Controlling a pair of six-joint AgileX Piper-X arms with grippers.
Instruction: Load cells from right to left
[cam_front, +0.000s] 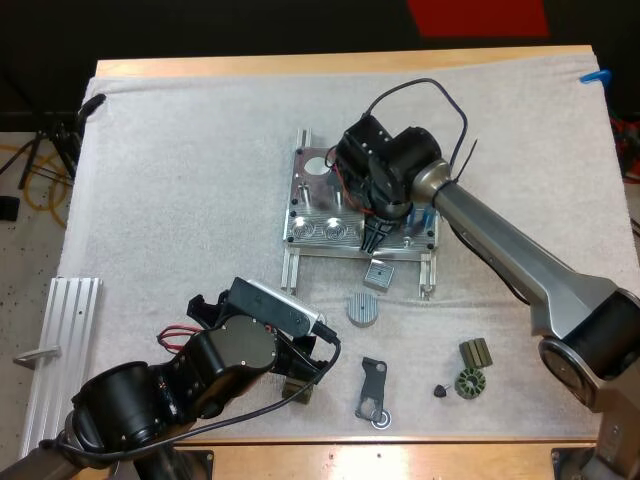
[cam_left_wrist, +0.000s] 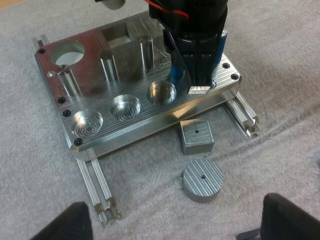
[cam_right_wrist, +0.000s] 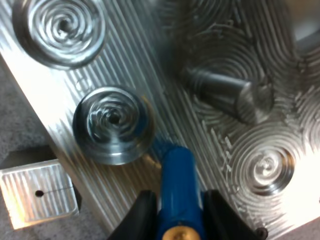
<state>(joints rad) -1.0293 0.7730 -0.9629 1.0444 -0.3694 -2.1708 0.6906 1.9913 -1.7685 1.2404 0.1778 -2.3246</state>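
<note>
A metal fixture (cam_front: 318, 190) sits mid-mat on a white mat (cam_front: 180, 200), with wide bare cloth to its left and along the mat's far edge. The right gripper (cam_front: 375, 238) stands over the fixture's near right corner, its jaws clamped on a blue cell (cam_right_wrist: 177, 180). The cell leans with its lower end just beside a round pocket (cam_right_wrist: 112, 125) on the fixture's near edge; whether it touches the metal I cannot tell. Upright posts (cam_left_wrist: 109, 70) rise close behind the gripper. Just off the fixture's near edge lies a square block (cam_front: 380, 273), and nearer the mat's front a ribbed disc (cam_front: 363, 308), the two close but apart. At the mat's near edge are a dark bracket (cam_front: 373, 390) and, to its right, small dark parts (cam_front: 472, 370). The left gripper (cam_left_wrist: 180, 215) hangs near that edge left of the bracket, jaws wide apart and holding nothing, facing the fixture. A rail (cam_front: 60, 350) lies off the mat's near left corner.
</note>
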